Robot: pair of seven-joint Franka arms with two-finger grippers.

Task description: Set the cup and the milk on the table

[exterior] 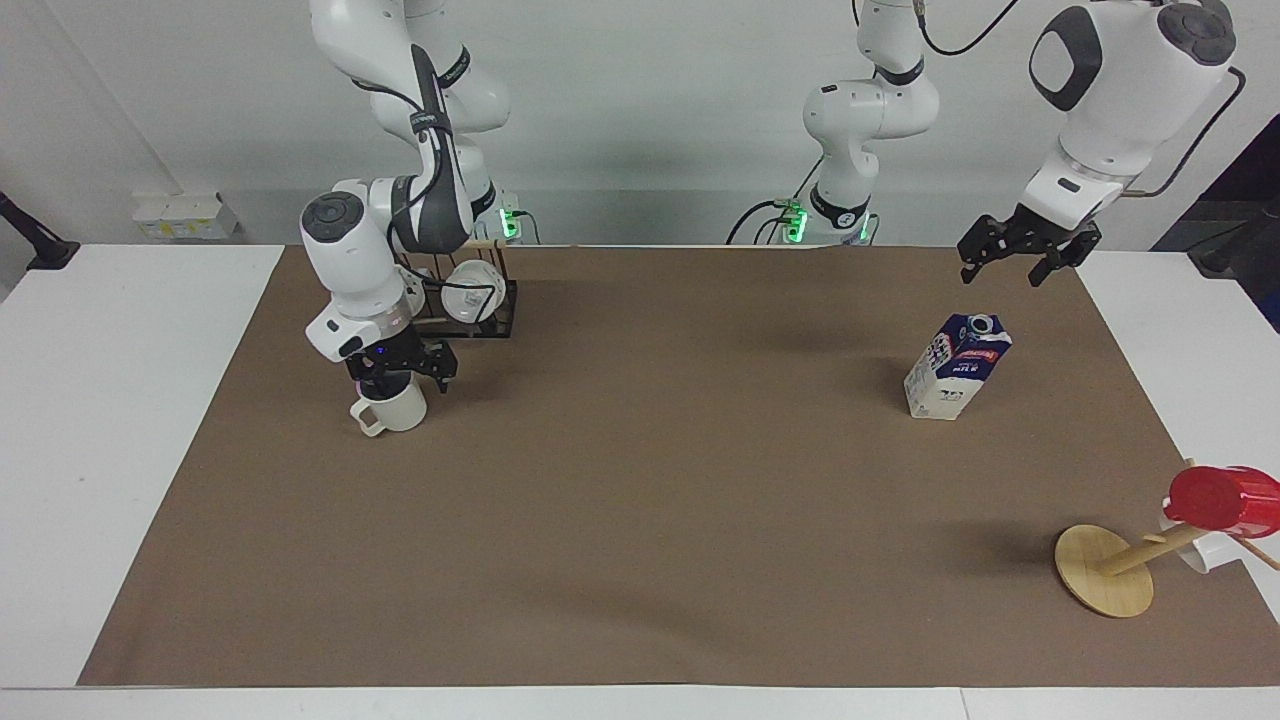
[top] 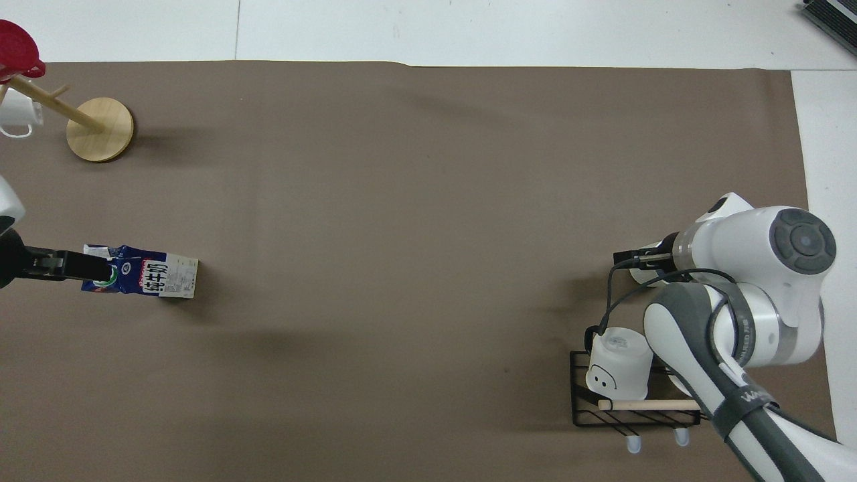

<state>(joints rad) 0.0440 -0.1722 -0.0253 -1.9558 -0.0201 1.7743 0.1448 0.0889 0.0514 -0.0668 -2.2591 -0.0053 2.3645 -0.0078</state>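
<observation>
The cream-white cup (exterior: 392, 412) stands upright on the brown sheet (exterior: 640, 500) of the table, beside the rack, toward the right arm's end, its handle pointing at a slant, out to the right arm's side and away from the robots. My right gripper (exterior: 400, 375) is right on top of it, open, its fingers spread about the rim and hiding the mouth. In the overhead view the right arm covers nearly all of the cup. The milk carton (exterior: 956, 366) stands upright toward the left arm's end and also shows in the overhead view (top: 150, 271). My left gripper (exterior: 1015, 265) is open and hangs in the air above it.
A black wire rack (exterior: 495, 318) with two white mugs stands near the right arm's base. A wooden mug tree (exterior: 1105, 570) carries a red cup (exterior: 1222, 500) and a white mug at the left arm's end, farther from the robots.
</observation>
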